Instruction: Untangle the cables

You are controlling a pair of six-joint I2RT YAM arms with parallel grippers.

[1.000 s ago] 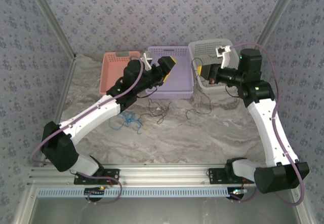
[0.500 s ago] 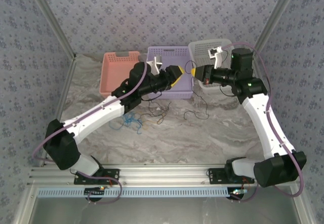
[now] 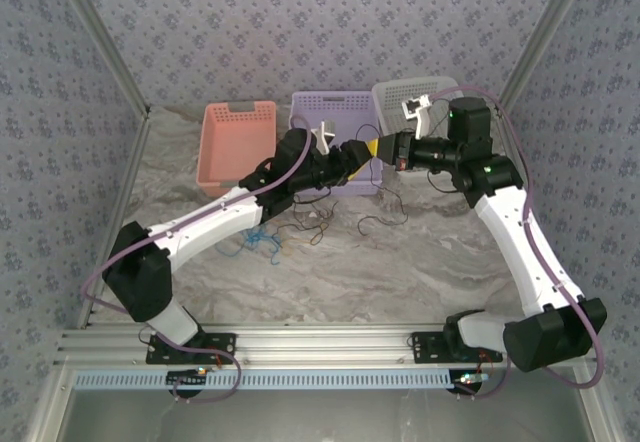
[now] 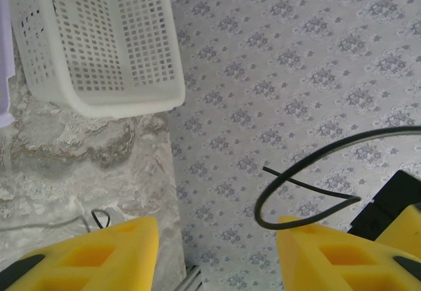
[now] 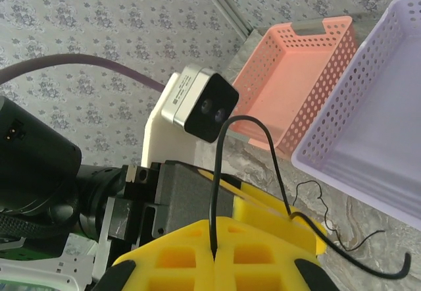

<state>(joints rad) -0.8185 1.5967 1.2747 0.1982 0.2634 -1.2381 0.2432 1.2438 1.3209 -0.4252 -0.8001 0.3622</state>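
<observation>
Right tool (image 5: 215, 241) is closed tight on a black cable (image 5: 220, 166), raised in front of the purple basket (image 3: 335, 112). Left tool (image 4: 217, 238) has its fingers apart, close against the right one; the cable loops beside one finger. Other cables (image 3: 262, 237), blue and black, lie tangled on the surface (image 3: 400, 262) beneath the left arm.

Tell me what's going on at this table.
The right gripper is shut on a black cable, held up near the purple basket. The left gripper, jaws apart, faces it nearly tip to tip. The rest of the thin cables lie tangled on the table.
</observation>
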